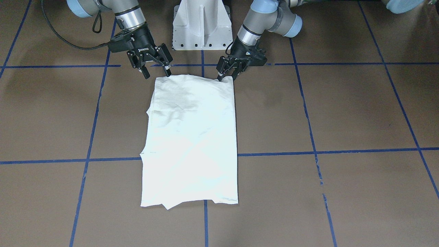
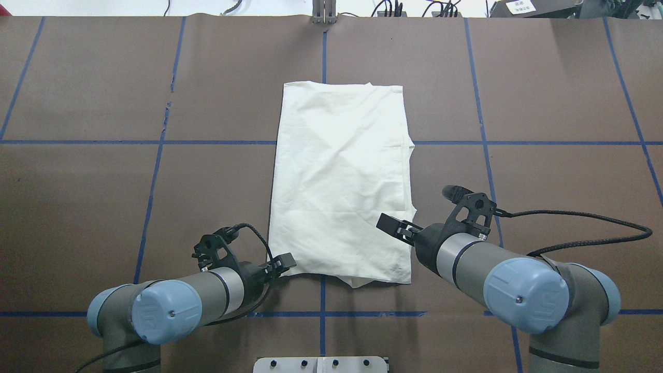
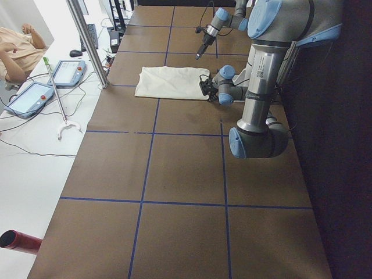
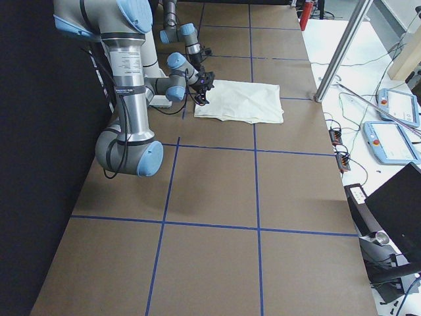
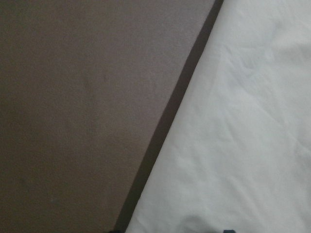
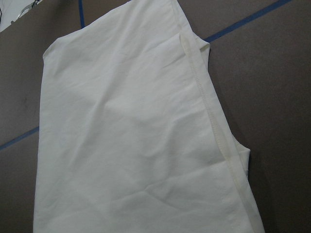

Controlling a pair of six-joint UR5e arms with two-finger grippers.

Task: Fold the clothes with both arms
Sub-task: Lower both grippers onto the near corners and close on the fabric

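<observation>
The clothes are one white shirt (image 1: pixel 192 137) lying flat and folded into a long rectangle at the table's middle, plain side up (image 2: pixel 342 181). My right gripper (image 1: pixel 156 72) hangs open just above the shirt's near corner on my right side (image 2: pixel 391 225), holding nothing. My left gripper (image 1: pixel 226 77) is down low at the other near corner (image 2: pixel 284 261), its jaws well apart at the shirt's edge. The left wrist view shows that edge (image 5: pixel 233 145) very close. The right wrist view looks down on the shirt's hemmed side (image 6: pixel 136 145) from higher up.
The brown table carries a grid of blue tape lines (image 1: pixel 274 153). The white pedestal base (image 1: pixel 200 27) stands between the arms. Beyond the table's far side, a metal post (image 3: pixel 87 40), two teach pendants (image 3: pixel 58 72) and a seated person (image 3: pixel 14 52).
</observation>
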